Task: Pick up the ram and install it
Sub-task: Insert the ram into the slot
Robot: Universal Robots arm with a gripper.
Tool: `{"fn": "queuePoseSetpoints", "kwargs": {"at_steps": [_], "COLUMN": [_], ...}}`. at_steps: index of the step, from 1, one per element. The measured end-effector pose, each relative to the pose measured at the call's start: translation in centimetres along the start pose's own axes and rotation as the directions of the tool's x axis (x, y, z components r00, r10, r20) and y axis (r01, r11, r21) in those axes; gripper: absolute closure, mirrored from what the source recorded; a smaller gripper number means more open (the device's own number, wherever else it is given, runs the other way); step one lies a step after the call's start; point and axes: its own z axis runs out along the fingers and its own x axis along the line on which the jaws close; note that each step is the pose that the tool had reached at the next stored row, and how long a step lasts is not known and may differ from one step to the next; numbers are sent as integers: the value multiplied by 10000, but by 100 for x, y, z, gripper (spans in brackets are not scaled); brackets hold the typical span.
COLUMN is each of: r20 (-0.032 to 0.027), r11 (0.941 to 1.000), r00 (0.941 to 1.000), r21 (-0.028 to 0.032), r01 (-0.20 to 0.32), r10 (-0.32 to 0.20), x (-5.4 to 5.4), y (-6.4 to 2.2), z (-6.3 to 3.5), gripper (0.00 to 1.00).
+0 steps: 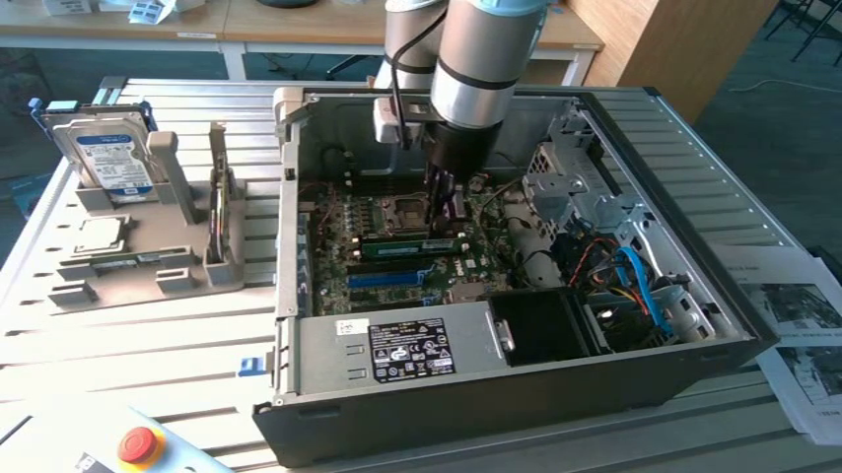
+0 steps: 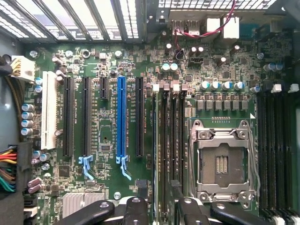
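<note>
A slatted metal worktop [image 1: 132, 365] is seen, and an open computer case [image 1: 526, 399] is laid on its middle, reaching toward the edge on the exterior view's right. The arm [image 1: 474, 59] is lowered from above into the case. The floor of the case is covered by the green motherboard [image 2: 105, 133], on which a long blue slot [image 2: 121, 117] and the processor socket [image 2: 224, 159] are found. Near the worktop edge on the exterior view's left a grey holder [image 1: 118, 271] is placed, with a hard drive [image 1: 112, 158] standing upright in it. The ram [image 1: 408, 245] is located inside the case, on its edge at the memory slots between the blue slot and the processor socket. Whether it is pressed in fully cannot be told. The tool [image 1: 444, 212] is held just above the ram. It is open, its fingers [image 2: 136, 208] are spread to both sides of the slots, and nothing is gripped.
</note>
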Motion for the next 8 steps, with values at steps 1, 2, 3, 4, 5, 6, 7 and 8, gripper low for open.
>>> {"fn": "queuePoseSetpoints", "kwargs": {"at_steps": [1, 2, 3, 4, 5, 6, 7, 8], "r20": [1, 0, 1, 1, 1, 1, 1, 1], "r11": [10000, 10000, 10000, 10000, 10000, 10000, 10000, 10000], "r00": [10000, 10000, 10000, 10000, 10000, 10000, 10000, 10000], "r21": [0, 0, 0, 0, 0, 0, 0, 0], "r01": [0, 0, 1, 0, 1, 1, 0, 0], "r10": [0, 0, -1, 0, -1, -1, 0, 0], "x": [0, 0, -1, -1, -1, -1, -1, -1], "y": [0, 1, 2, 2, 3, 4, 4, 5], "z": [-12, -26, -41, -56, -70, -83, -97, -112], "gripper": [69, 69, 69, 69, 69, 69, 69, 69]}}
